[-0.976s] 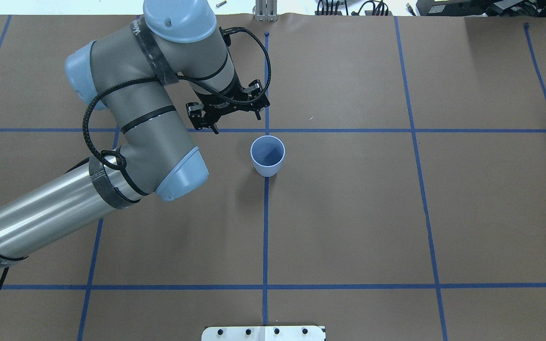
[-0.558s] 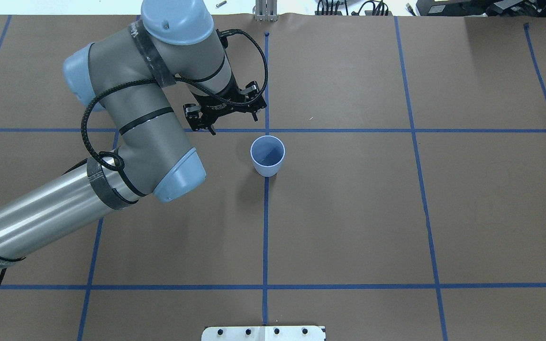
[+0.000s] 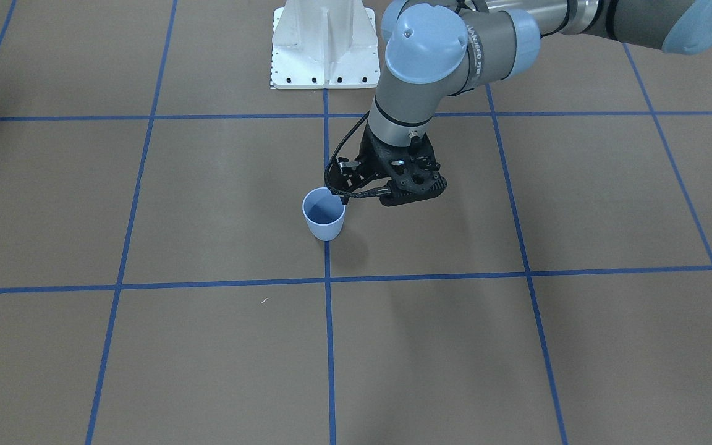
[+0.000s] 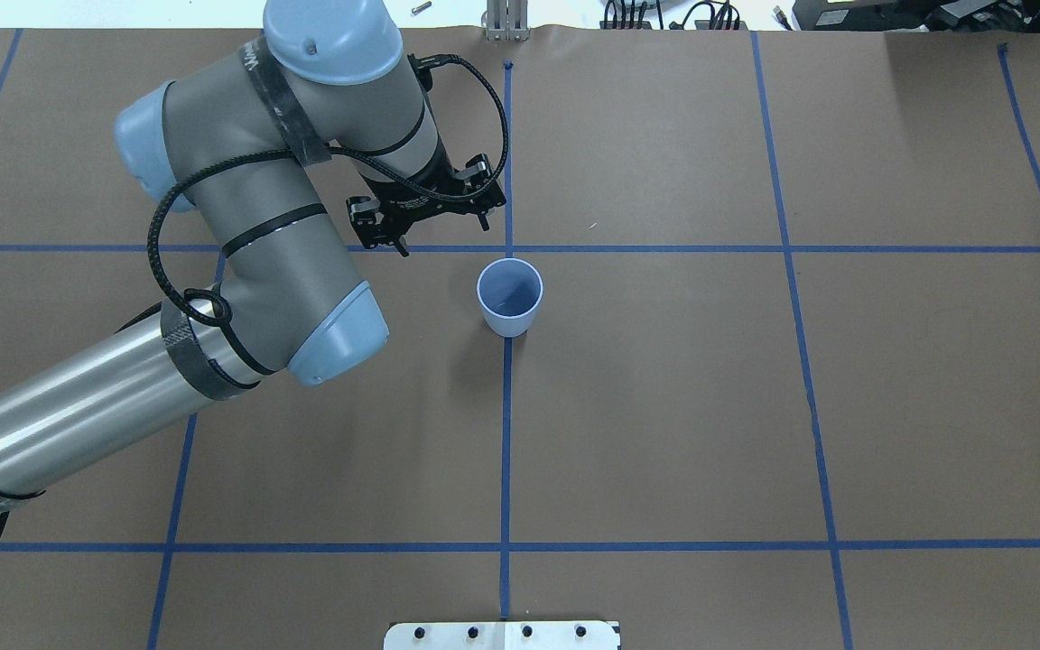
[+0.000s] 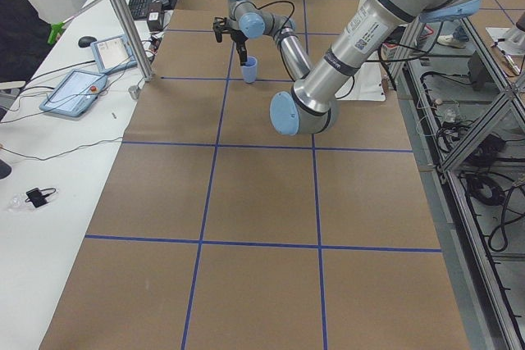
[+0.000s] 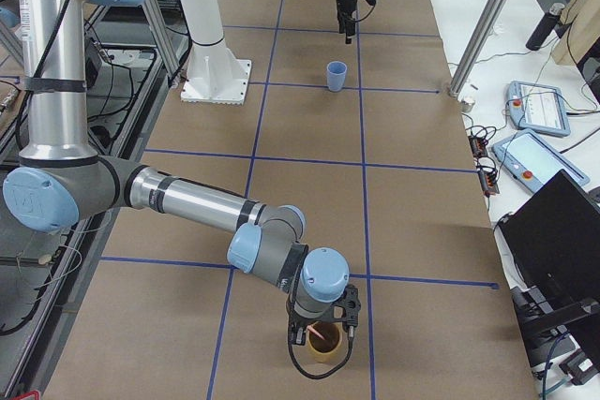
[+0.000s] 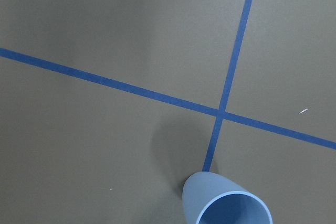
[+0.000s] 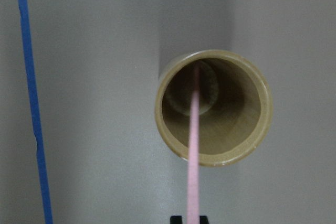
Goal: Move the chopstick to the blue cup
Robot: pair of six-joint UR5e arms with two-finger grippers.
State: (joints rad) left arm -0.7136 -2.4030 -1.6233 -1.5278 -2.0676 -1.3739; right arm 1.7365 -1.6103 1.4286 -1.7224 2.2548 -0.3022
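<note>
Table scene, six views. We count two arms, two cups and one chopstick. The single blue cup (image 4: 509, 296) stands upright on the brown paper table cover (image 4: 664, 406), on the centre tape line just on the robot's side of a crossing; we see nothing inside it. The left gripper (image 4: 401, 242) hangs near the cup, apart from it and touching nothing; its jaws stand apart. The one pink chopstick (image 8: 193, 145) stands in the one tan cylindrical holder (image 8: 266, 111), its lower end at the holder's floor. This holder sits towards the table's end on the robot's right, well apart from the blue cup. The right gripper (image 8: 190, 220) is directly above the holder, closing on the chopstick's upper end.
</note>
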